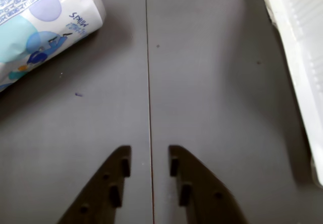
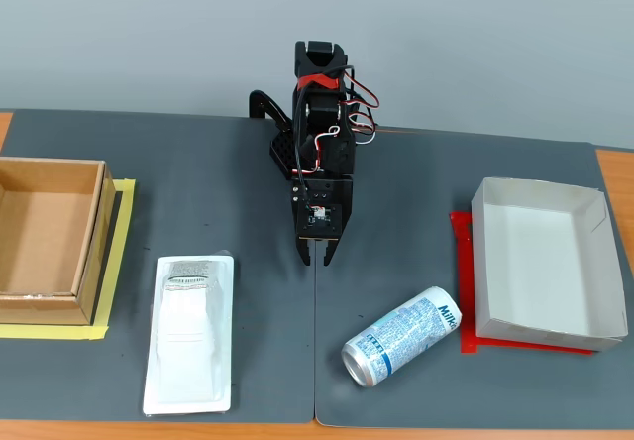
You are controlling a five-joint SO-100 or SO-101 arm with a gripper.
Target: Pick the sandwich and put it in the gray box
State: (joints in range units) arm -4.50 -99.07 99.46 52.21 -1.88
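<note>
— How did the sandwich (image 2: 190, 333) look?

— A flat white plastic-wrapped packet, plain side up (a greyish patch at its far end). It lay near the front edge of the dark table mat (image 2: 248, 182), left of centre in the fixed view, its long axis running front to back.

— And the containers?

— The gray box (image 2: 543, 267) sat at the right edge on a red sheet (image 2: 466, 291), nothing inside. The brown cardboard box (image 2: 50, 240) at the left edge showed only bare cardboard.

— The gripper (image 1: 150, 159)?

— Parted slightly, grasping nothing, above the mat seam (image 1: 149, 98). A blue-and-white drink can (image 2: 401, 336) lay on its side between gripper and gray box.
</note>
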